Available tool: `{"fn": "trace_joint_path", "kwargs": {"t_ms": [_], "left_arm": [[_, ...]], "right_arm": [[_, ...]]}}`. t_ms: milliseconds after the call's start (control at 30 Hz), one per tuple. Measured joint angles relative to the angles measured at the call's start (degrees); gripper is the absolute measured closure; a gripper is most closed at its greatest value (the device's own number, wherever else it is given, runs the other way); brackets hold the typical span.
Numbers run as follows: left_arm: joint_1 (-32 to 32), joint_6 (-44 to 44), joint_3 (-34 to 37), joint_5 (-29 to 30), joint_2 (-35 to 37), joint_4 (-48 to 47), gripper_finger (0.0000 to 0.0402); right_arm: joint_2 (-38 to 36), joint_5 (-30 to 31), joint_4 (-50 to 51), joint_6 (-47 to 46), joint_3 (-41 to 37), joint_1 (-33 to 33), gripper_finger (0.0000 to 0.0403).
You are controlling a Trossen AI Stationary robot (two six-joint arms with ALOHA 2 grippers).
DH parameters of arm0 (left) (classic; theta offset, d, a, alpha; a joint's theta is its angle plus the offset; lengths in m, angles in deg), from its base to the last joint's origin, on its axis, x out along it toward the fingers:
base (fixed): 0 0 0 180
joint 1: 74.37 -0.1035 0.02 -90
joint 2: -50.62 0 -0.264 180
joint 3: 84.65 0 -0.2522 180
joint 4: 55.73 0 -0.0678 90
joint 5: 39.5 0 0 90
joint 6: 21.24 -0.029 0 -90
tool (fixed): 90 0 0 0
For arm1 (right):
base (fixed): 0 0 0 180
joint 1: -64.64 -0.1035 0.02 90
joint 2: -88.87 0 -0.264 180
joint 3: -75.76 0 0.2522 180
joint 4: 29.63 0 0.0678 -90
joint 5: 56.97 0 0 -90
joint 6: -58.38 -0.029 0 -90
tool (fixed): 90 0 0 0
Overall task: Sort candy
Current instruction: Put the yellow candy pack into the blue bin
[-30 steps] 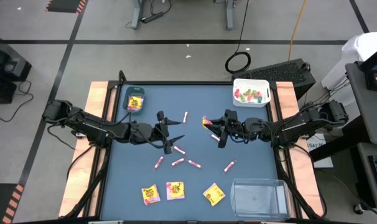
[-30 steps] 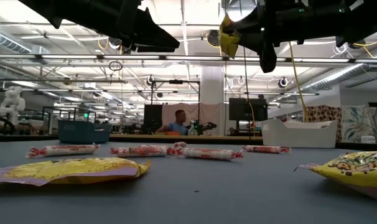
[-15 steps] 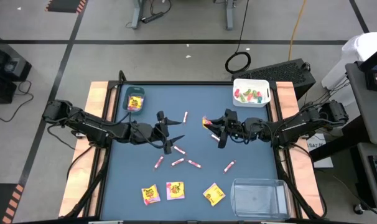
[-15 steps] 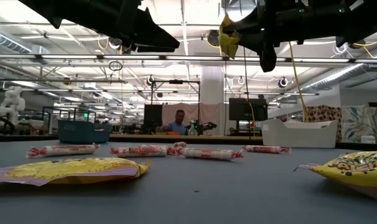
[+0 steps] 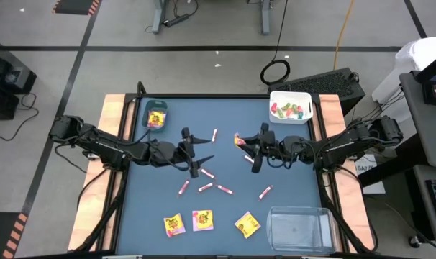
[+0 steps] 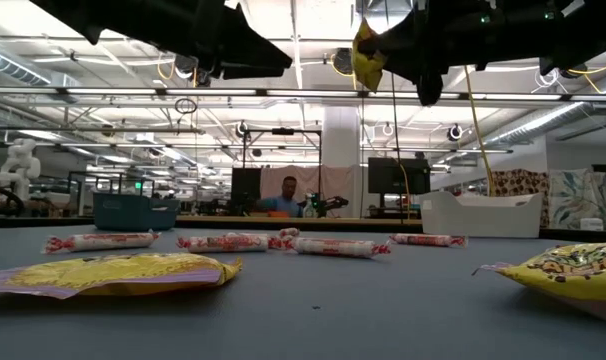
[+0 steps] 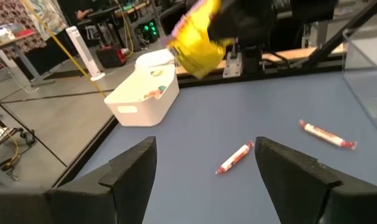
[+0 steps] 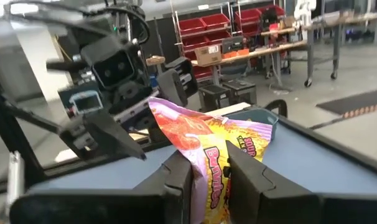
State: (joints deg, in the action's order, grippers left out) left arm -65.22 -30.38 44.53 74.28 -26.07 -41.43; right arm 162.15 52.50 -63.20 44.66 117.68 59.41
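My right claw (image 5: 239,140) is clenched on a yellow packet (image 8: 223,165), holding it in the air above the middle of the desk (image 5: 297,169); the packet hangs between the fingers with most of its body sticking out past the tips. One packet already lies in the teal bin (image 5: 155,117) at the far left corner, so I judge this one belongs there, and the carry passes to my left claw (image 5: 195,153), which hovers released above the pink-white sticks (image 5: 206,187). To do it well I keep the packet high, bring it between the left claw's open fingers, and let go only once they have closed on it.
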Motion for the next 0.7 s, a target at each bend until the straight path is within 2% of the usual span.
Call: {"fn": "trace_joint_path", "kwargs": {"t_ms": [267, 467, 533, 700], "left_arm": [[-0.5, -1.7, 0.0, 0.0, 0.0, 3.9, 0.0126], [-1.9, -8.0, 0.0, -0.3, 0.0, 8.1, 0.0126], [-2.8, -9.5, 0.0, -3.7, 0.0, 9.0, 0.0126], [-5.8, -9.3, 0.0, -18.1, -0.4, 11.9, 0.0126]], "right_arm": [[0.0, -0.5, 0.0, 9.2, 0.0, -0.1, 0.0337], [0.0, -9.5, 0.5, 11.5, 0.6, 0.0, 0.0337], [0.0, -11.6, 0.6, 11.6, 0.9, 0.0, 0.0337], [0.0, -16.5, 0.8, 12.3, 1.4, 0.0, 0.0337]]}}
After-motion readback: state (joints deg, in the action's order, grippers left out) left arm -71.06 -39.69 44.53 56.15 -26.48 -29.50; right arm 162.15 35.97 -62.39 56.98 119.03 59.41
